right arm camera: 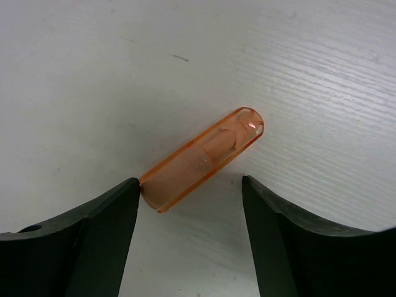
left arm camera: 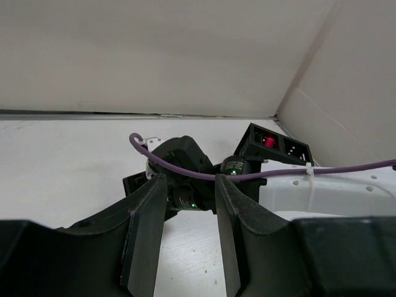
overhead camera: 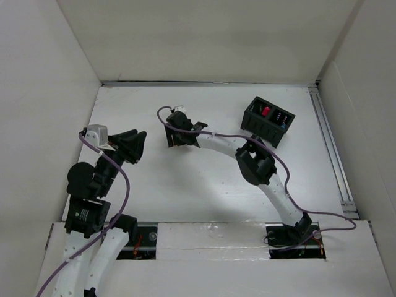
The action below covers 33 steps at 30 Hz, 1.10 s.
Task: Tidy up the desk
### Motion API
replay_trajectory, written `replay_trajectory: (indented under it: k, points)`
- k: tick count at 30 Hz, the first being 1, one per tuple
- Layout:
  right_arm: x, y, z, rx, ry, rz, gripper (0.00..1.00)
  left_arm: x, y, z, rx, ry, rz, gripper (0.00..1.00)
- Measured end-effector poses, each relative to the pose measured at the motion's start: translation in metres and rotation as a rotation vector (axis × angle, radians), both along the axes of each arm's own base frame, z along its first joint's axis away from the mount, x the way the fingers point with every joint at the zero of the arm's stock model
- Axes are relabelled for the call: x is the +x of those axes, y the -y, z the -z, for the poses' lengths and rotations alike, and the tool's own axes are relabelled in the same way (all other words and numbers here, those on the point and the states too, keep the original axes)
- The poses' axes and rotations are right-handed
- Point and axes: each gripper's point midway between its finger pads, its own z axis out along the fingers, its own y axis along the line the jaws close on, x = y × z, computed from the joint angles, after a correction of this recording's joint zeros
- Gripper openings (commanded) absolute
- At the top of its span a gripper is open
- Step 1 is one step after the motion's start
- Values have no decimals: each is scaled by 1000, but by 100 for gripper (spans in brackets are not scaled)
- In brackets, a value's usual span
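1. The tabletop [overhead camera: 204,185] is the white, roughly square surface that fills the middle of the overhead view. It has metal rails along its far and right edges and white walls standing around it.
2. My right arm [overhead camera: 272,185] reaches from its base at the near right edge toward the far middle. My left arm [overhead camera: 99,179] is folded over the near left part of the tabletop. A purple cable [overhead camera: 276,166] runs along the right arm.
3. A black organizer box [overhead camera: 267,120] stands at the far right of the tabletop, turned at an angle. A red item [overhead camera: 266,111] sits in one of its compartments.
4. My right fingers [right arm camera: 190,179] are spread wide and grip nothing. They point down at the tabletop, left of the organizer.
5. My left fingers [left arm camera: 190,179] are parted only narrowly, with nothing between them, and face across toward the right arm and the organizer.
6. A small translucent orange capsule [right arm camera: 201,159] lies flat on the tabletop between my right fingers, slanted across the gap. One end is right at one fingertip; I cannot tell whether it touches.
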Motion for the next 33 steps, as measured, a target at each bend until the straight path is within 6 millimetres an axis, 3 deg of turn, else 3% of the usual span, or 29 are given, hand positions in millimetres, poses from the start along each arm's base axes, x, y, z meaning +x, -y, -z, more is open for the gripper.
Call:
replay_trajectory:
  k: [8,14,18,25,29,33]
  points:
    - [12,22,4,-126,13,43,65,-6,0,-4,-4,20,9,33]
    - [19,36,6,-176,22,65,72,-6,1,-4,-3,20,14,33]
    - [26,45,4,-192,21,67,59,-6,2,-4,-3,20,18,33]
    - [38,57,6,-199,18,83,26,-6,2,-3,-2,16,18,33]
    - [34,64,7,-186,38,92,20,-3,3,-1,0,7,19,33]
    - [8,91,7,-203,41,99,17,0,4,2,4,-7,21,33]
